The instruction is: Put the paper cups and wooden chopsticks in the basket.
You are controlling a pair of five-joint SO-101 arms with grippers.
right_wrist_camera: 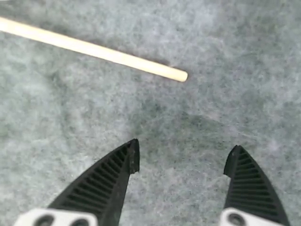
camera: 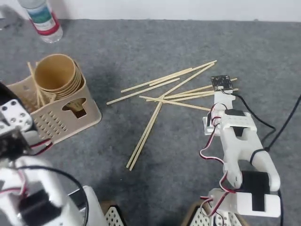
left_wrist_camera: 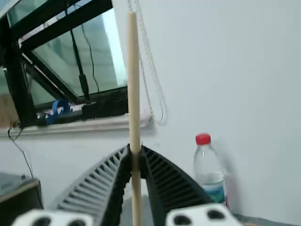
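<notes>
**High view**
- Basket (camera: 70, 115): pale perforated plastic, at the left middle of the frame, standing on the grey mat (camera: 141, 42).
- Paper cups (camera: 55, 70): a nested brown stack, mouth up, inside the basket's rear part.
- Basket sticks (camera: 34, 80): a few chopsticks leaning inside the basket, just left of the cups.
- Front wall: something brown shows through the oval cut-out. I cannot tell what it is.
- Loose chopsticks (camera: 160, 101): several lie flat and crossed on the mat, from the centre to the centre right of the frame, well apart from the basket.
- Right arm (camera: 240, 136): white, rising from the lower right. Its wrist end sits over the right ends of the loose sticks.
- Left arm (camera: 19, 155): in the lower left corner, just in front of the basket.
- Water bottle (camera: 42, 16): in the upper left corner, behind the basket.

**Left wrist view**
- Left gripper (left_wrist_camera: 135, 153): jaws pressed together, clamped on 1 chopstick.
- Held chopstick (left_wrist_camera: 133, 70): pale wood, running straight out past the fingertips, seen against a white wall and a window.
- Beyond the gripper: the red-capped bottle stands to one side of the stick.

**Right wrist view**
- Right gripper (right_wrist_camera: 184, 146): jaws wide apart with nothing between them, above bare mat.
- Stick end (right_wrist_camera: 94, 49): 1 chopstick lies flat on the mat beyond the fingertips. Its blunt end touches neither jaw.
</notes>
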